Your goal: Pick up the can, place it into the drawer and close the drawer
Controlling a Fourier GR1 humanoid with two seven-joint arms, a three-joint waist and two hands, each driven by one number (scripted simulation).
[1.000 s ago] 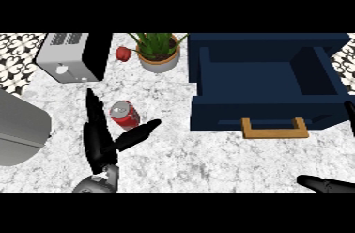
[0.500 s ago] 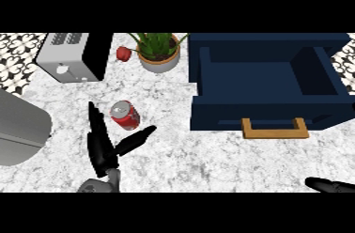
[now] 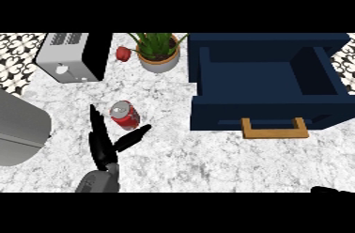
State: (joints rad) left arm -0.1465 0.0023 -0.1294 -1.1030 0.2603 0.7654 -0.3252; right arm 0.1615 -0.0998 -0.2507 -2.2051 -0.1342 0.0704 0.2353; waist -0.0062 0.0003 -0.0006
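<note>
A red can (image 3: 125, 115) lies on the marble counter, left of the middle. My left hand (image 3: 104, 150) comes up from the lower edge just below and left of it, open, with straight fingers (image 3: 96, 126) along the can's left side and the thumb (image 3: 136, 135) spread out under it. No contact with the can shows. The navy drawer (image 3: 208, 89) stands pulled open at the right, its inside bare, with a wooden handle (image 3: 274, 129) on its front. Only a black tip of my right hand (image 3: 331, 190) shows at the lower right corner.
A silver toaster (image 3: 68, 57) stands at the back left. A potted plant (image 3: 158, 52) and a small red object (image 3: 123, 53) sit behind the can. A large grey rounded body (image 3: 17, 131) fills the left edge. Bare marble lies between the can and the drawer.
My left hand has slid back toward the lower edge, its fingertips now level with the can instead of past it. The right hand has sunk further into the lower right corner. The can has not moved.
</note>
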